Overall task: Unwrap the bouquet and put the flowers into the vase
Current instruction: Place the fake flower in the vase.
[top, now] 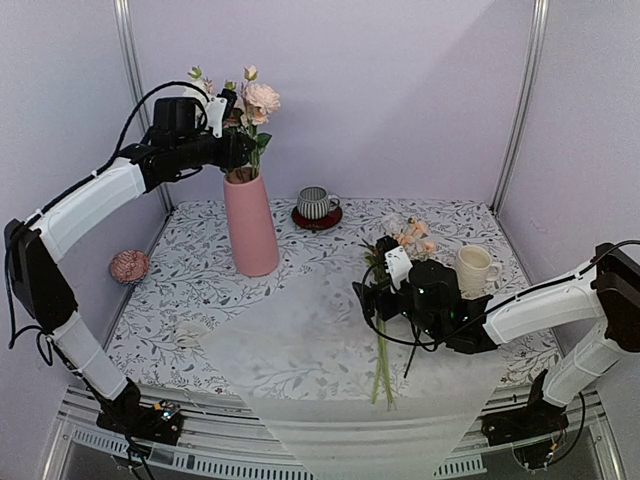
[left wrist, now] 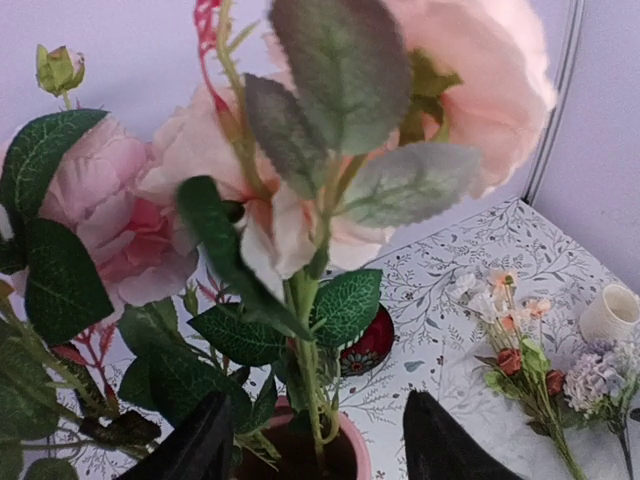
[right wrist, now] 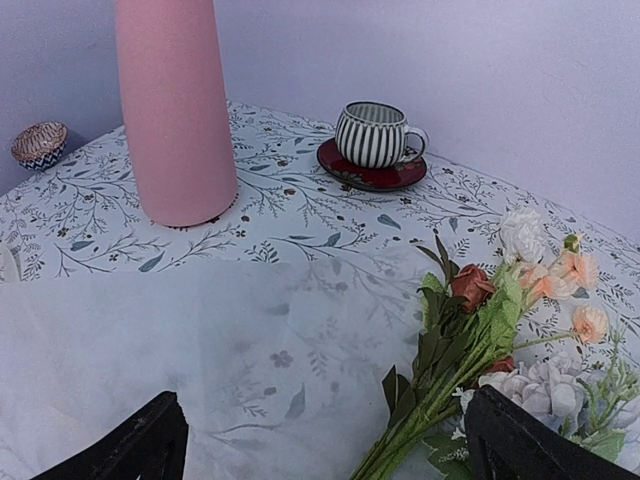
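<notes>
Flowers (right wrist: 455, 350): loose bunch flat on the tabletop (right wrist: 280, 190), between and just ahead of the right claw (right wrist: 330, 445), which is spread wide and empty. Light, with wiry stems and soft, crushable blooms, so likely best gripped low on the stems. Left claw (left wrist: 320, 445): parted, astride stems standing in the vase (right wrist: 175, 120).

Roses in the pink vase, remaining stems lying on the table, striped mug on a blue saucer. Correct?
No: the saucer under the striped mug is red, not blue; the right wrist view shows it. The roses are in the pink vase, remaining stems lie on the table.
</notes>
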Available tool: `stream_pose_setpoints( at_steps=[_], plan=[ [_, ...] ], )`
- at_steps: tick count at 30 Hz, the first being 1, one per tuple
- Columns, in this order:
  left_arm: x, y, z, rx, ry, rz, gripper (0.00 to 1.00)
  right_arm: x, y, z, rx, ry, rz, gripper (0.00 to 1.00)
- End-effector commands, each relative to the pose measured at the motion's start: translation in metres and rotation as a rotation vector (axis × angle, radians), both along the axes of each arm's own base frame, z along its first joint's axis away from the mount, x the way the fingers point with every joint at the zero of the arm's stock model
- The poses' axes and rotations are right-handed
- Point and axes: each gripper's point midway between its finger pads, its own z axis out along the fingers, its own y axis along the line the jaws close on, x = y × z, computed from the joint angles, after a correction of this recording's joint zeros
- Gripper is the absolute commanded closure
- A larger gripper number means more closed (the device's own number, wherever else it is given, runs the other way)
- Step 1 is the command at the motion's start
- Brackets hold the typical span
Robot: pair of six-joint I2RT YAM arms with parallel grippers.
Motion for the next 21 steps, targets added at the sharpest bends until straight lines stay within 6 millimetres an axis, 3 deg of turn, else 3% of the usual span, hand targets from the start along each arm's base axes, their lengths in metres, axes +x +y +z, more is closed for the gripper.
stream_pose_setpoints(
  at_steps=[1, 11, 15, 17, 19, 21],
  plan=[
    [-0.010, 0.001, 0.000, -0.013, 0.026, 0.015, 0.39, 0.003, 0.007, 0.004, 0.005, -0.001, 0.010, 0.01],
    [-0.074, 0.000, 0.002, -0.093, 0.055, -0.051, 0.32, 0.000, 0.001, 0.008, 0.024, 0.020, -0.003, 0.01],
    [-0.106, 0.003, -0.010, -0.147, 0.088, -0.085, 0.28, -0.004, -0.011, 0.018, 0.077, 0.124, -0.068, 0.14],
    [-0.122, 0.003, -0.022, -0.187, 0.116, -0.109, 0.23, -0.010, -0.017, 0.025, 0.146, 0.185, -0.098, 0.19],
    [-0.135, 0.004, -0.034, -0.213, 0.140, -0.130, 0.05, -0.016, -0.018, 0.032, 0.195, 0.241, -0.091, 0.21],
    [-0.143, 0.006, -0.049, -0.217, 0.172, -0.134, 0.02, -0.021, -0.016, 0.034, 0.208, 0.304, -0.090, 0.22]
  ],
)
